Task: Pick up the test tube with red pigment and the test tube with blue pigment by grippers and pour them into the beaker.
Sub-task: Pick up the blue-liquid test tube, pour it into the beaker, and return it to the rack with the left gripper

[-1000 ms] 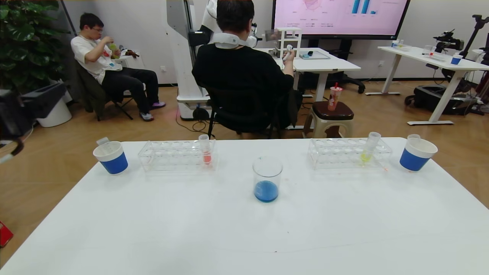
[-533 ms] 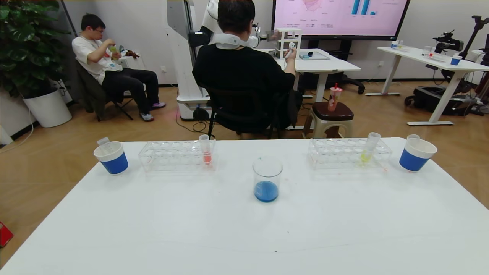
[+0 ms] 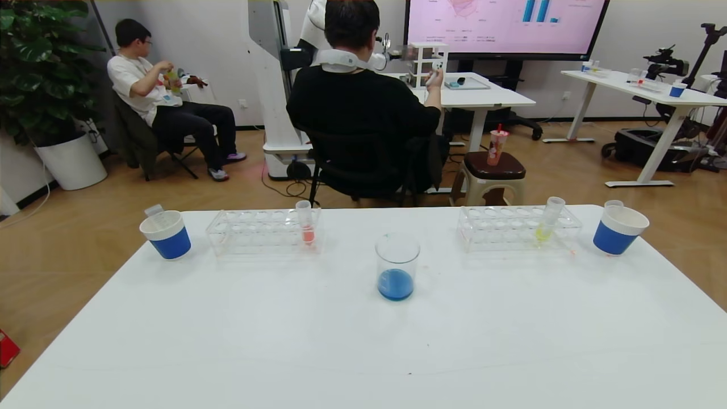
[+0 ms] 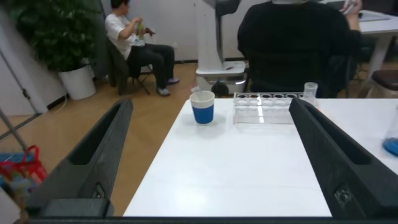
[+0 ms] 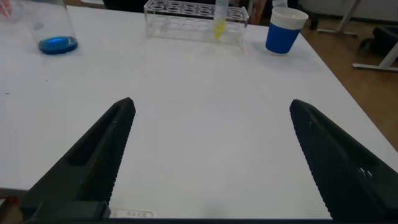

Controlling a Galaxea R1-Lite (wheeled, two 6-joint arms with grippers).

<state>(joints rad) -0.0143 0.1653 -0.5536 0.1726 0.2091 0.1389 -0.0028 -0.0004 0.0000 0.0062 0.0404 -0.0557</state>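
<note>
Red tube (image 3: 306, 226) is seen upright in the rack (image 3: 264, 232) at 10 o'clock of the beaker (image 3: 397, 266) (blue liquid inside). Left gripper (image 4: 211, 155) and right gripper (image 5: 211, 155) are spread wide, nothing held.

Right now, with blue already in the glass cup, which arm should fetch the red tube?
Probably the left. The red tube stands in the rack on the robot's left side, left of the beaker. The left gripper is open and faces that rack. The right gripper faces the yellow tube.
</note>
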